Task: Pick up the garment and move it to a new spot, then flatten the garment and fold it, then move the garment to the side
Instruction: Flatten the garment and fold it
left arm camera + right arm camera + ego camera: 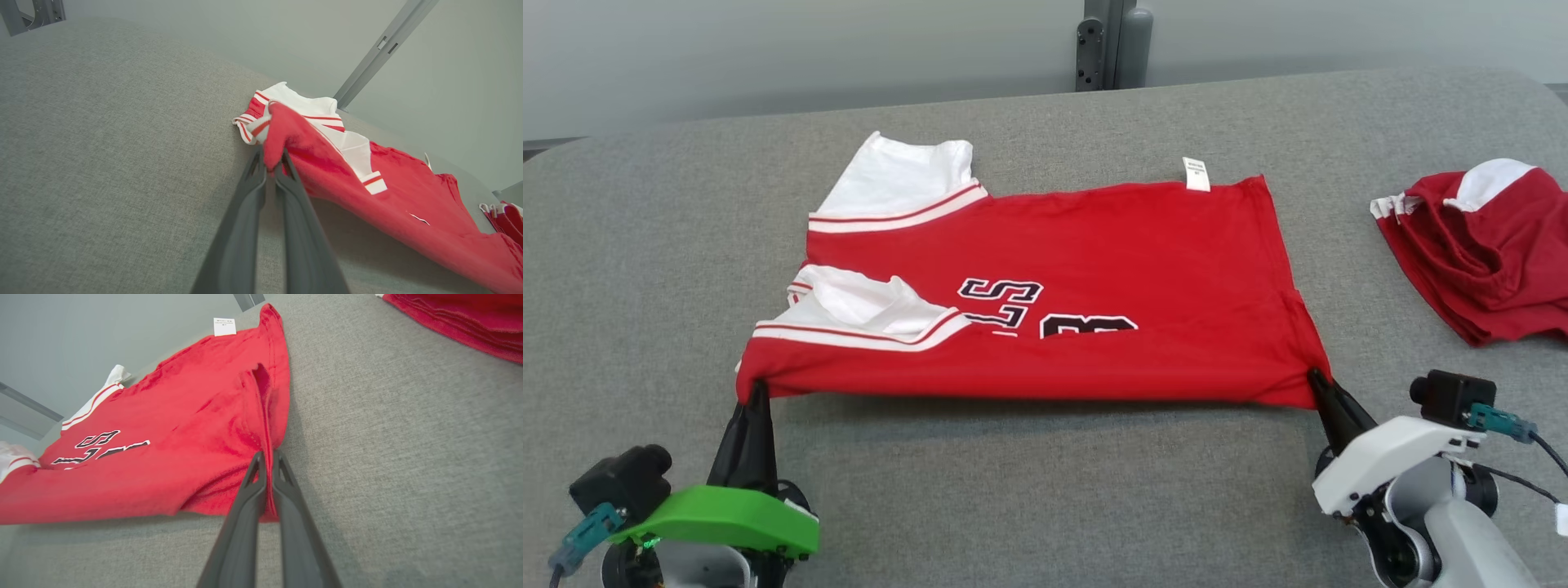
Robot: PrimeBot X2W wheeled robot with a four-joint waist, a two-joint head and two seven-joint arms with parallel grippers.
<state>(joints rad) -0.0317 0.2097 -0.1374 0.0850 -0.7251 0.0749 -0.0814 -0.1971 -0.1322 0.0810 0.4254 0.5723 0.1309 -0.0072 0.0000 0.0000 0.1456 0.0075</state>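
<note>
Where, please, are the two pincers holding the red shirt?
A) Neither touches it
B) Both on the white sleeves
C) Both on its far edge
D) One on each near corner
D: the left pincer is shut on the near left corner of the shirt, and the right pincer is shut on its near right corner.

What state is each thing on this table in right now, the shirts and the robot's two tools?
red jersey, doubled over and spread on the grey table, near edge stretched between the tools.
left tool, shut on the red jersey's near left corner.
right tool, shut on the red jersey's near right corner.
white label, sticking out past the jersey's far edge.
second red garment, bunched in a heap at the right, apart from both tools.
</note>
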